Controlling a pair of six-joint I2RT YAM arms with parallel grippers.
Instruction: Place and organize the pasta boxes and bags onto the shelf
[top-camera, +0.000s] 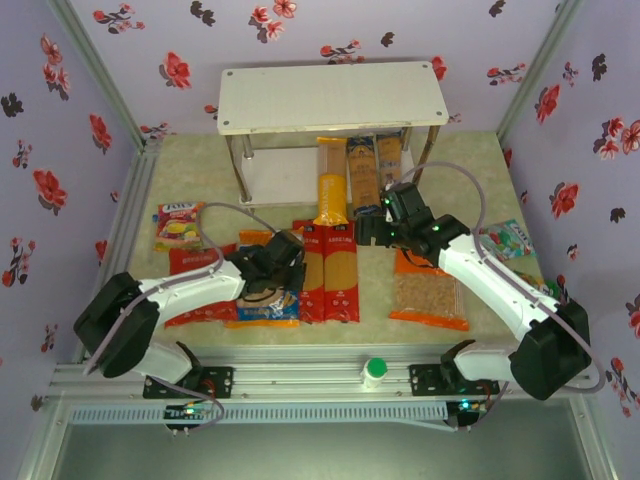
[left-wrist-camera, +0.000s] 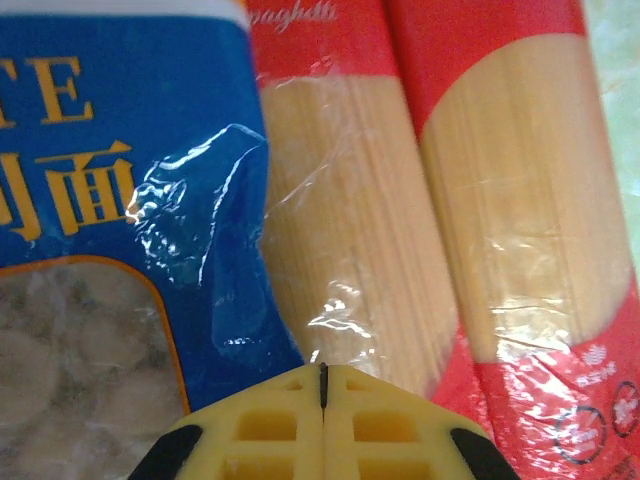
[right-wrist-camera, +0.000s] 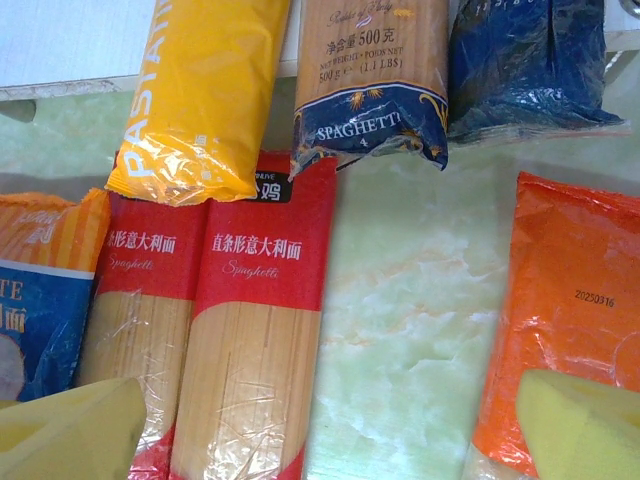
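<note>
Your left gripper (left-wrist-camera: 323, 395) stands with its fingers together, low over the seam between the blue bag (left-wrist-camera: 110, 170) and the left red pack (left-wrist-camera: 350, 230). I see nothing clamped between them (a pinch of film cannot be ruled out). Your right gripper (right-wrist-camera: 330, 440) is spread wide above the tabletop (right-wrist-camera: 410, 300), spanning from the right red pack (right-wrist-camera: 250, 340) to the orange bag (right-wrist-camera: 575, 290), apparently sizing up a pick. The yellow pack (top-camera: 331, 195) and the dark blue packs (top-camera: 362, 170) lie with their far ends at the shelf (top-camera: 330, 95). I judge stocking barely begun.
</note>
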